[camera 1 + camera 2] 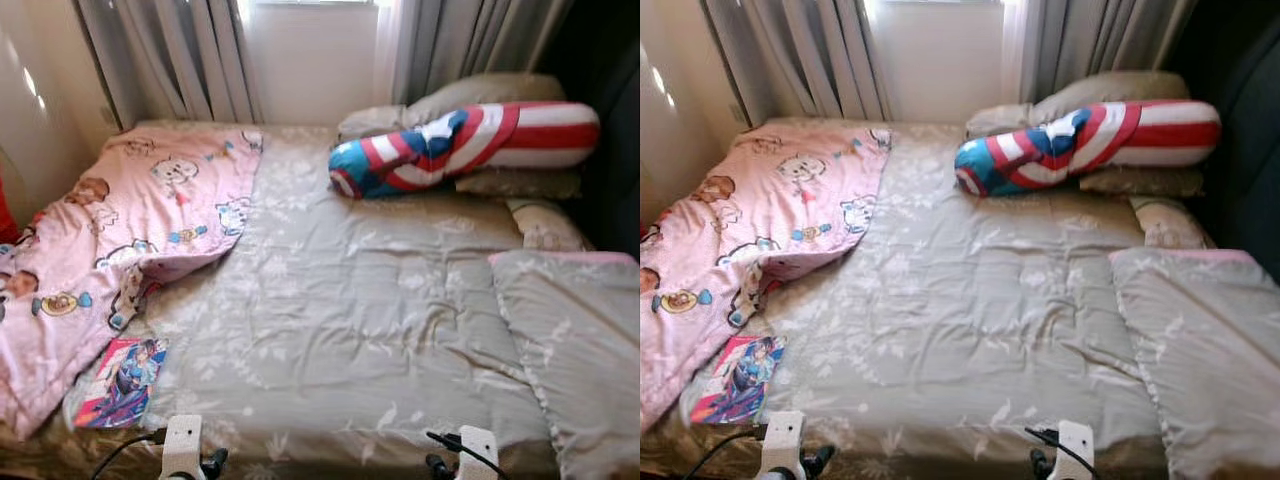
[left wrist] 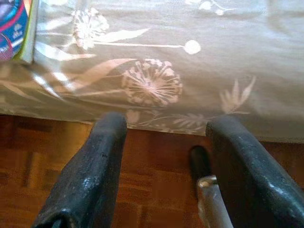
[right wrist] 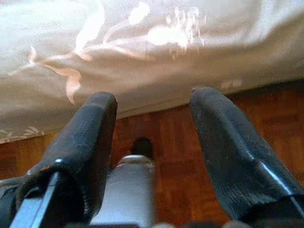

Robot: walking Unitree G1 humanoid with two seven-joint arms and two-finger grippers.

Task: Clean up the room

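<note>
A bed with a grey floral bedspread [image 1: 340,300] lies before me. A pink cartoon blanket [image 1: 120,230] is crumpled over its left side. A colourful book [image 1: 120,382] rests on the bed's front left corner, also at the edge of the left wrist view as the book [image 2: 14,28]. A red, white and blue bolster [image 1: 460,145] lies across the pillows at the head. My left gripper [image 2: 164,126] hangs open by the bed's front edge over the wooden floor. My right gripper [image 3: 154,99] is open too, low beside the bedspread's hem.
Grey pillows [image 1: 480,95] are stacked by the curtained window [image 1: 310,50]. A folded grey quilt with pink trim [image 1: 570,330] lies at the right. A wall stands on the left and dark furniture [image 1: 610,150] on the right. Brown parquet floor [image 2: 47,166] lies below the bed.
</note>
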